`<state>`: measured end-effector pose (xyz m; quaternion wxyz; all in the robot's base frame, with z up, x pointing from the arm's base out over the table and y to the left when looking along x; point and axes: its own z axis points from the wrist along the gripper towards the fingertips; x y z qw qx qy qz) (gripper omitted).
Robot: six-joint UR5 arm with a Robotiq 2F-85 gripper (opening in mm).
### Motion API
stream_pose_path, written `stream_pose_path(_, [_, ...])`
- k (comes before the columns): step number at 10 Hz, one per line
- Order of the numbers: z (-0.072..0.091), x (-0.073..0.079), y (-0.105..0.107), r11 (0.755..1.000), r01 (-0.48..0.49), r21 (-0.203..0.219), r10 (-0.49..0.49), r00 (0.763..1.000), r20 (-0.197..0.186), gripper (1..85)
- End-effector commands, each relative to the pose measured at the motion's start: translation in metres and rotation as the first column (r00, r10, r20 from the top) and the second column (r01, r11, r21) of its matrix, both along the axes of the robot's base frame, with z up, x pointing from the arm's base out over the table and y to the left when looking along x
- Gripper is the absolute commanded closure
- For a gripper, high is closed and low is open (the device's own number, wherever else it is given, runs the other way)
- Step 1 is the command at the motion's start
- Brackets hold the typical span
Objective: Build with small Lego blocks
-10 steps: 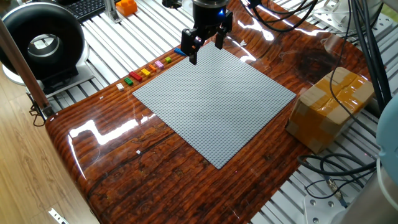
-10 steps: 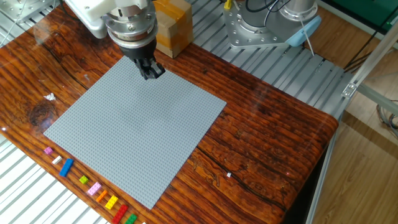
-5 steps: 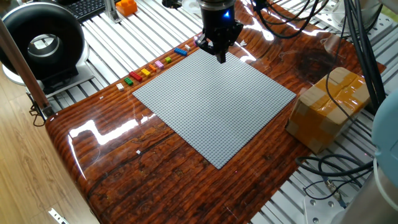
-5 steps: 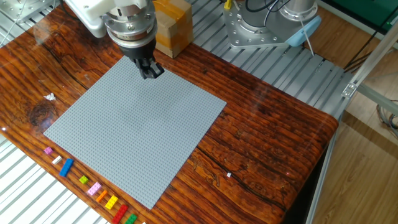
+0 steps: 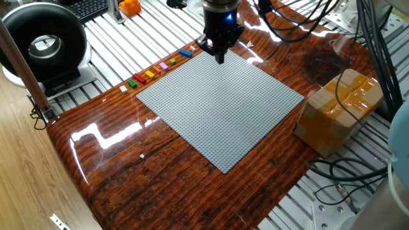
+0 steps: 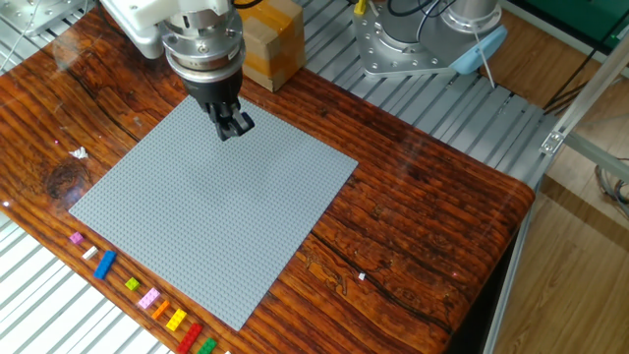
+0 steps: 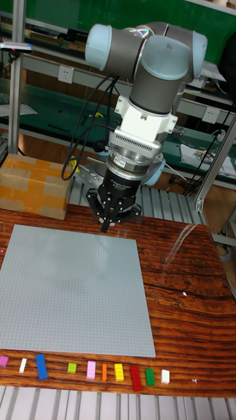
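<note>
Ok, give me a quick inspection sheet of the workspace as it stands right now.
Surface: glossy wooden table; grey baseplate lies flat on it, no bricks on the plate.
Job's things: Lego blocks lined up in a row on the table beside one plate edge, none picked.
Clutter: taped cardboard box off one plate corner; small white specks on the wood.
Gripper: gripper pointing down over the plate, fingers together, nothing seen between them.
Cables: black cable bundle beside the table near the box.
Surroundings: black round device on the slatted metal bench; arm base behind the table.
</note>
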<state>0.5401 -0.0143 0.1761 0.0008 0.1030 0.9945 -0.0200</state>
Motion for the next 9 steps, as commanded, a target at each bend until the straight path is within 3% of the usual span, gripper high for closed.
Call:
stream_pose_path(1, [-0.0035, 0.0043, 0.0069, 0.999, 0.024, 0.035, -0.024, 0.999, 0.023, 84.7])
stream_pose_path(9, [-0.0044, 0.0018, 0.0071, 0.999, 0.036, 0.035, -0.037, 0.999, 0.015, 84.7])
